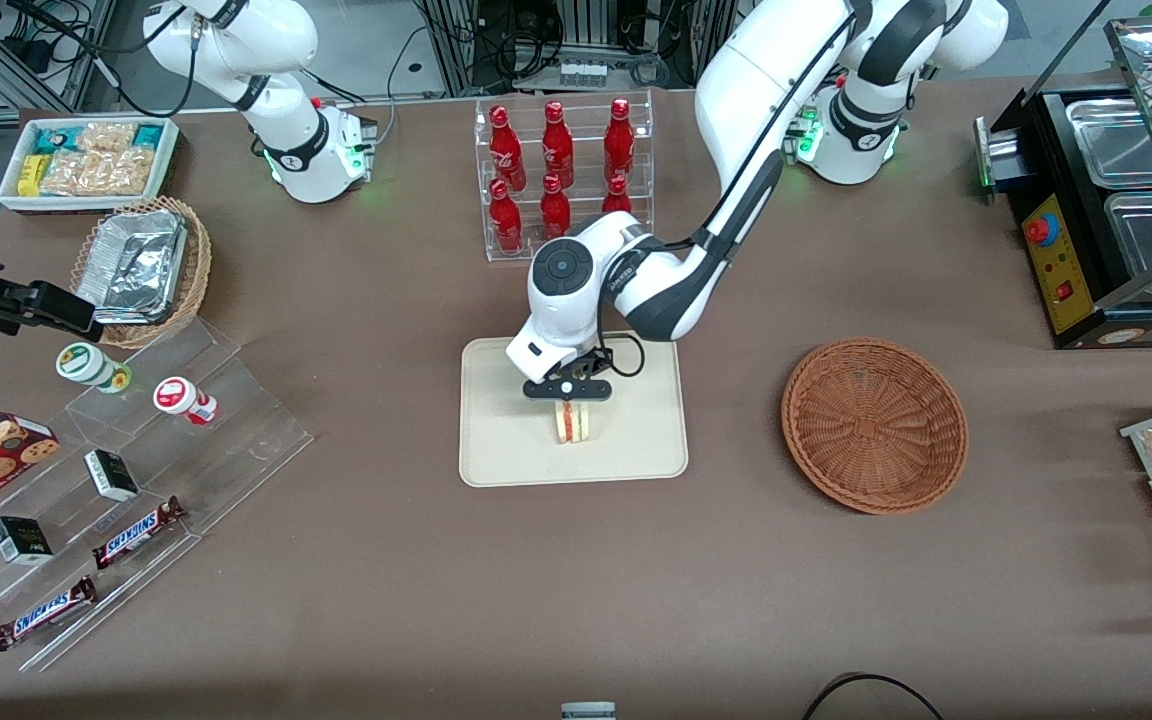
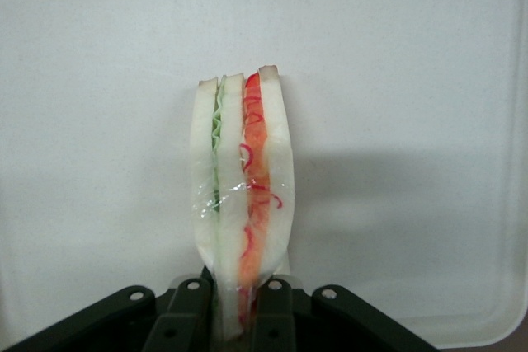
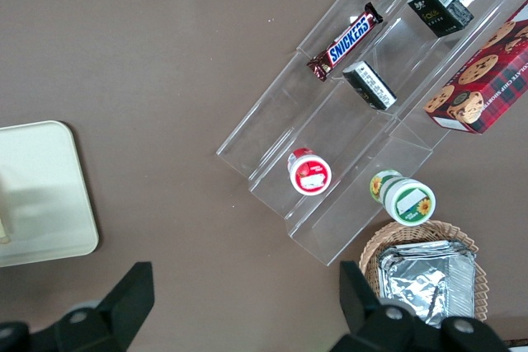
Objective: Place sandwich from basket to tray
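Sandwich (image 1: 572, 422) stands on edge over the middle of the tray (image 1: 496, 450), pinched at its top between my fingers (image 2: 191, 302). Basket (image 1: 874, 424) sits empty beside the tray. Placing step now: next, spread and lift straight up.

The gripper (image 1: 568, 400) hangs over the tray (image 1: 496, 450), and in the front view its body covers the top of the sandwich (image 1: 570, 424), so only the lower part shows. In the left wrist view the fingers (image 2: 276, 319) run off the picture's edge, the sandwich's (image 2: 242, 204) base is lost between them, and the tray's (image 2: 396, 80) rim is cut at one side. The basket (image 1: 874, 424) does not appear there.
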Robot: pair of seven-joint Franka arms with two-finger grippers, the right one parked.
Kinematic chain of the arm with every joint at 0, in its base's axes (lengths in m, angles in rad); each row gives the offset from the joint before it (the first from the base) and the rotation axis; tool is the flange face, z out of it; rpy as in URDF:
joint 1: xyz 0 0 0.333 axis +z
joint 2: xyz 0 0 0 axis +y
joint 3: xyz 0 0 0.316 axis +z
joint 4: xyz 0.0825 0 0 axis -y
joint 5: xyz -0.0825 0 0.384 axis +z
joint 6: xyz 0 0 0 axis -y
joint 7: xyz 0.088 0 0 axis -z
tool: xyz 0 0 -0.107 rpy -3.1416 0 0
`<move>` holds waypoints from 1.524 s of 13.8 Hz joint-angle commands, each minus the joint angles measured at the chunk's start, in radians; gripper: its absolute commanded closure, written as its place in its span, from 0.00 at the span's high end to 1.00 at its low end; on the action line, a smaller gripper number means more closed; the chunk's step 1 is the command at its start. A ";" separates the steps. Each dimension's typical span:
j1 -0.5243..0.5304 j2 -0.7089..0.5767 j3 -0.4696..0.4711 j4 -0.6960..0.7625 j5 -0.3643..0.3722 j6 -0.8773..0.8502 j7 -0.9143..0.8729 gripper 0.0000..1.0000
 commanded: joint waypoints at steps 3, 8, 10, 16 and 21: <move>-0.020 0.011 0.016 0.031 0.025 0.001 -0.009 1.00; -0.006 -0.114 0.027 0.025 0.027 -0.028 -0.015 1.00; 0.027 -0.191 0.035 0.023 0.023 -0.113 -0.017 1.00; 0.214 -0.443 0.035 -0.052 0.017 -0.356 0.116 1.00; 0.388 -0.559 0.033 -0.053 0.007 -0.525 0.368 1.00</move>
